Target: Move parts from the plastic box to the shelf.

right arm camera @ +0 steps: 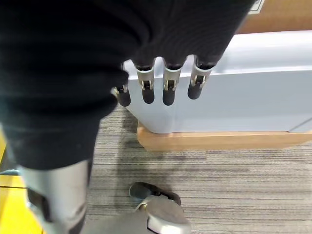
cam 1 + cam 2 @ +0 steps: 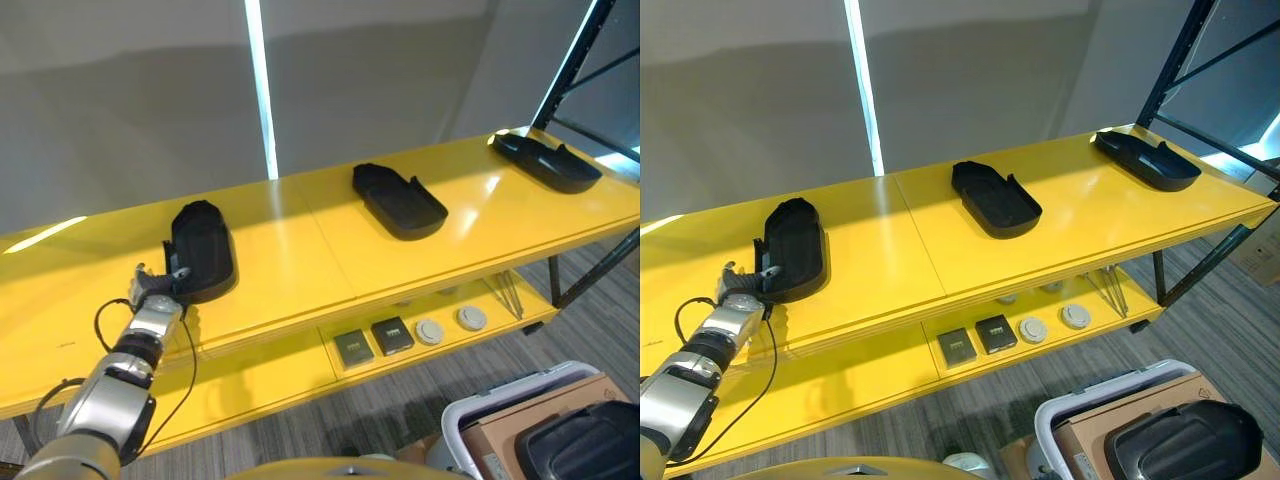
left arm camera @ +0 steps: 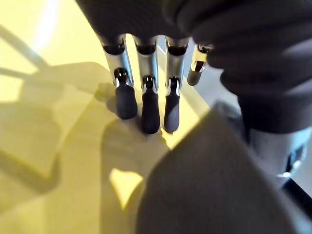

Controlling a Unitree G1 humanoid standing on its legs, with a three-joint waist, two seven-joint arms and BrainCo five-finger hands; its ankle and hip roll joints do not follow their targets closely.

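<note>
Three black moulded parts lie along the yellow shelf: one at the left, one in the middle, one at the far right. My left hand is moving at the near end of the left part, by the shelf's front edge. Its fingers are straight, with their tips on the shelf beside that part. My right hand hangs open beside the wall of the grey plastic box. The box stands on the floor at the lower right with another black part in it.
On the lower shelf lie two dark square pieces and two round white discs. A black rack upright rises at the right end. A cardboard box sits inside the plastic box. Grey carpet lies below.
</note>
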